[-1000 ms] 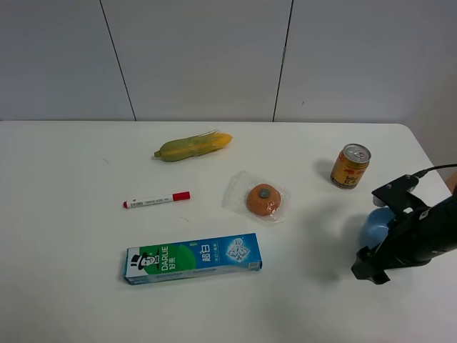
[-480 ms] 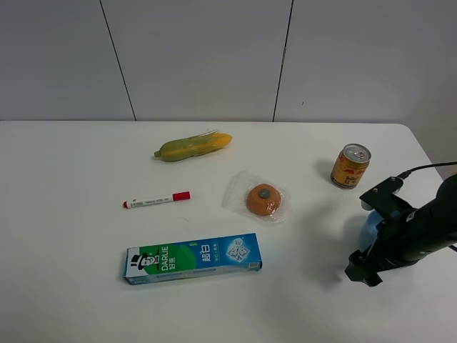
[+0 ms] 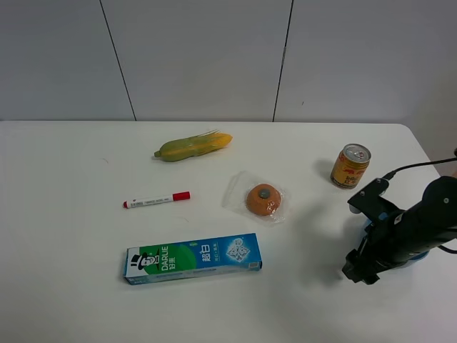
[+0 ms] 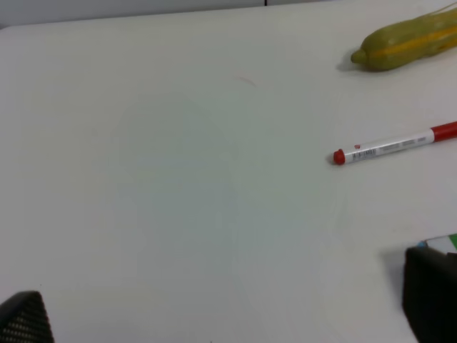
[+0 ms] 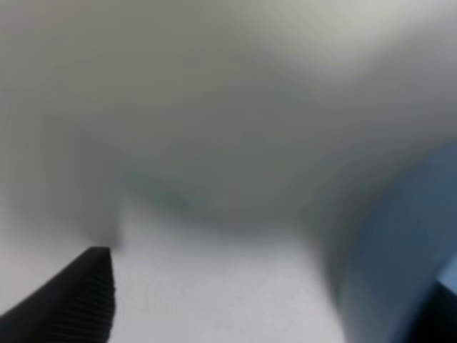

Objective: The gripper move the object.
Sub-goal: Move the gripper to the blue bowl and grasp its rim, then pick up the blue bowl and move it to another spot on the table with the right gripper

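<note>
The light-blue bowl [image 3: 368,223] is on the table at the right, almost wholly hidden under my black right arm; only slivers of blue show. In the right wrist view it is a blurred blue mass [image 5: 407,243] close to one finger. My right gripper [image 3: 359,268] is low over the table at the bowl's near-left side, and its fingers [image 5: 71,300] stand wide apart, closed on nothing that I can see. My left gripper [image 4: 225,314] is open and empty over bare table; it is out of the exterior view.
A gold-and-red can [image 3: 350,166] stands just behind the right arm. A wrapped orange bun [image 3: 263,199], a toothpaste box [image 3: 193,258], a red-capped marker [image 3: 156,200] and a corn cob [image 3: 193,146] lie to the left. The table's right edge is close.
My right arm has shifted left and down over the bowl, covering most of the blue that showed before. Nothing else has moved.
</note>
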Available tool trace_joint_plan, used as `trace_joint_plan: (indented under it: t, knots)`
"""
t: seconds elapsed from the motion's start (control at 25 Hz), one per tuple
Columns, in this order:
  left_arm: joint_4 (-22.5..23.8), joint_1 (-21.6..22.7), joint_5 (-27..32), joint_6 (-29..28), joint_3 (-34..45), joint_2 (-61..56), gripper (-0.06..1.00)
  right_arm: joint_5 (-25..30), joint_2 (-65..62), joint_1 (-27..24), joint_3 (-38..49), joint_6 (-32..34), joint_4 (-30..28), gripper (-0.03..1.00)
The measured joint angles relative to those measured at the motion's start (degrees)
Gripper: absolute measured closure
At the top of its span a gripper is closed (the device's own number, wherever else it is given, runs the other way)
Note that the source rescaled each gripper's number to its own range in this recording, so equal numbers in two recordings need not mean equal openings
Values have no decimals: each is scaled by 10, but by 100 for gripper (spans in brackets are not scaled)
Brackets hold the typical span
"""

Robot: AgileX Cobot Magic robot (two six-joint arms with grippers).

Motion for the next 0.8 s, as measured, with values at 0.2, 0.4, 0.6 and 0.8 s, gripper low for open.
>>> trace_joint_plan:
  t: [0.2,0.4,0.6,0.8]
  knots:
    - [0,0,0,0,0,0,-6,0,28,0,-1,14,-35,43]
    - [0,0,0,0,0,0,-6,0,30,0,-1,35,-54,71]
    - [0,0,0,0,0,0,-6,-5,27,0,-2,37,-63,94]
    - [0,0,0,0,0,0,-6,-1,-1,0,-2,43,-62,96]
